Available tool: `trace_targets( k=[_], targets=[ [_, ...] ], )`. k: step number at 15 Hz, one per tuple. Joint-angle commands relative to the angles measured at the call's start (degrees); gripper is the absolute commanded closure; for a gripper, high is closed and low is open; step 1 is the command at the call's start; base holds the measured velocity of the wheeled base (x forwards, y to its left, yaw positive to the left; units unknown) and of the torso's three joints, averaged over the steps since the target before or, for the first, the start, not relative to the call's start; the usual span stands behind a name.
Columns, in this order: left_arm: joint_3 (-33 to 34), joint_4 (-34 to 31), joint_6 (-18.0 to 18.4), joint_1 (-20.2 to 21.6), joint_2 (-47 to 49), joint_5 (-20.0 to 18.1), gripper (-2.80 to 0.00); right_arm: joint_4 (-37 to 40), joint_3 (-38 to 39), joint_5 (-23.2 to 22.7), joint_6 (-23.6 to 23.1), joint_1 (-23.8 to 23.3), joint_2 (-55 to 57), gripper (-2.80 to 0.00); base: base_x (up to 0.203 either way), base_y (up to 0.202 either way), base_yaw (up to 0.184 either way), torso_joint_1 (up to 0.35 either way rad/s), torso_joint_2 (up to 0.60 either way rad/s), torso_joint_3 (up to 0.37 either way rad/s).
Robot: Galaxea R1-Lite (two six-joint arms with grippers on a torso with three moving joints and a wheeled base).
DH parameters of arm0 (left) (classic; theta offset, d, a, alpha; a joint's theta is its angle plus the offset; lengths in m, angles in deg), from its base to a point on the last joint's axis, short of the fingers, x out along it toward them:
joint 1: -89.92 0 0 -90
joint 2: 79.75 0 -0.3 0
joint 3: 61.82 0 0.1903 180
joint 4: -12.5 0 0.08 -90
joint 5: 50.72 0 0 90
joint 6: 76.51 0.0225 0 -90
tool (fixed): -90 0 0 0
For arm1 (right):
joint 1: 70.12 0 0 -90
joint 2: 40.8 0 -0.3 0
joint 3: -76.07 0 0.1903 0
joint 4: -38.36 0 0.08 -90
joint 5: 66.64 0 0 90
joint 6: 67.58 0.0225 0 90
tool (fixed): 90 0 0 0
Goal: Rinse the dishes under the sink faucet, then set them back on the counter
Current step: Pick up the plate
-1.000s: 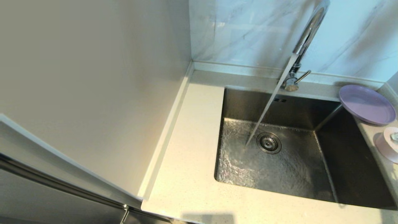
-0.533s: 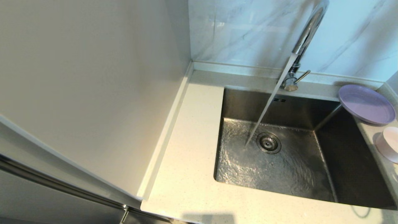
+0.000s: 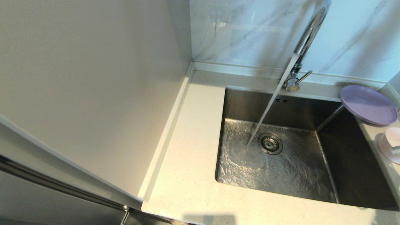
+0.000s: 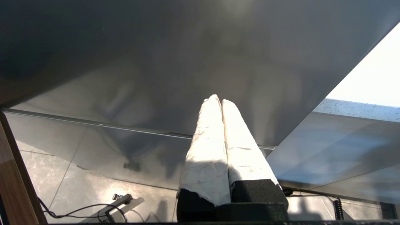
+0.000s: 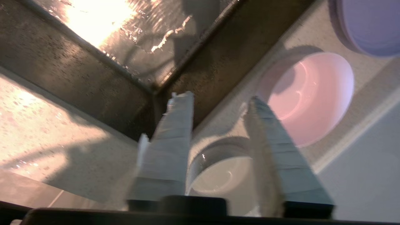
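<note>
Water runs in a slanted stream from the sink faucet (image 3: 307, 34) into the steel basin (image 3: 281, 162), striking the floor just at nine o'clock of the drain (image 3: 270, 143); the tap seems left open so each dish can go straight under it.

Both dishes wait on the counter (image 3: 190, 175) along the basin's three o'clock side, within the working arm's reach. The lavender plate (image 3: 368, 105) lies flat at the far corner, its rim overhanging the basin edge slightly. The pink bowl (image 3: 389, 144) sits upright just nearer, at about five o'clock of the plate and apart from it.

The right gripper (image 5: 218, 103) hovers above the counter strip beside the basin, jaws parted to a moderate gap and holding nothing. It points toward the bowl, so I judge a grasp on the bowl rim is being lined up (nothing is touching yet, as far as I can see).

The left gripper (image 4: 217, 103) is parked low beside a grey cabinet panel (image 4: 187, 62), jaws pressed together, empty.

Much is cut off: the head view shows only a sliver of the right gripper over the bowl, and crops the bowl's far side. A pale round thing (image 5: 218, 175) between the right jaws I cannot identify.
</note>
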Motion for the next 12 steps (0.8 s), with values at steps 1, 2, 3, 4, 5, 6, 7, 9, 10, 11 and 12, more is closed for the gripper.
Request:
trace_targets(
  k=[1, 2, 3, 4, 5, 6, 7, 9, 10, 11, 12],
  targets=[
    [0.00, -0.02, 0.00, 0.00, 0.00, 0.03, 0.00, 0.40, -0.89, 1.00, 2.33, 2.33, 1.89, -2.80, 0.000, 0.000, 0.000, 0.000, 0.00, 0.000],
    [0.00, -0.02, 0.00, 0.00, 0.00, -0.05, 0.00, 0.67, -1.55, 2.45, 4.49, 4.39, 1.87, -2.80, 0.000, 0.000, 0.000, 0.000, 0.00, 0.000],
    [0.00, -0.02, 0.00, 0.00, 0.00, 0.03, 0.00, 1.28, -2.43, 3.74, 7.05, 6.72, 1.94, -2.80, 0.000, 0.000, 0.000, 0.000, 0.00, 0.000],
    [0.00, -0.02, 0.00, 0.00, 0.00, 0.03, 0.00, 1.67, -3.52, 5.47, 10.72, 9.46, 2.47, -2.80, 0.000, 0.000, 0.000, 0.000, 0.00, 0.000],
    [0.00, -0.02, 0.00, 0.00, 0.00, 0.03, 0.00, 1.79, -4.76, 7.68, 15.12, 12.13, 3.51, -2.80, 0.000, 0.000, 0.000, 0.000, 0.00, 0.000],
    [0.00, -0.02, 0.00, 0.00, 0.00, 0.03, 0.00, 1.74, -6.06, 10.04, 19.40, 14.85, 4.93, -2.80, 0.000, 0.000, 0.000, 0.000, 0.00, 0.000],
    [0.00, -0.02, 0.00, 0.00, 0.00, 0.03, 0.00, 1.20, -7.16, 12.07, 21.85, 16.40, 6.41, -2.80, 0.000, 0.000, 0.000, 0.000, 0.00, 0.000],
    [0.00, -0.02, 0.00, 0.00, 0.00, 0.03, 0.00, -5.23, -6.62, 16.25, 22.25, 17.11, 8.18, -2.80, 0.000, 0.000, 0.000, 0.000, 0.00, 0.000],
    [0.00, -0.02, 0.00, 0.00, 0.00, 0.03, 0.00, -9.73, -5.28, 17.93, 22.17, 17.31, 8.99, -2.80, 0.000, 0.000, 0.000, 0.000, 0.00, 0.000],
    [0.00, -0.02, 0.00, 0.00, 0.00, 0.03, 0.00, -14.29, -4.21, 18.73, 21.68, 17.37, 9.68, -2.80, 0.000, 0.000, 0.000, 0.000, 0.00, 0.000],
    [0.00, -0.02, 0.00, 0.00, 0.00, 0.03, 0.00, -18.97, -3.35, 19.33, 20.41, 17.35, 10.56, -2.80, 0.000, 0.000, 0.000, 0.000, 0.00, 0.000]
  ],
)
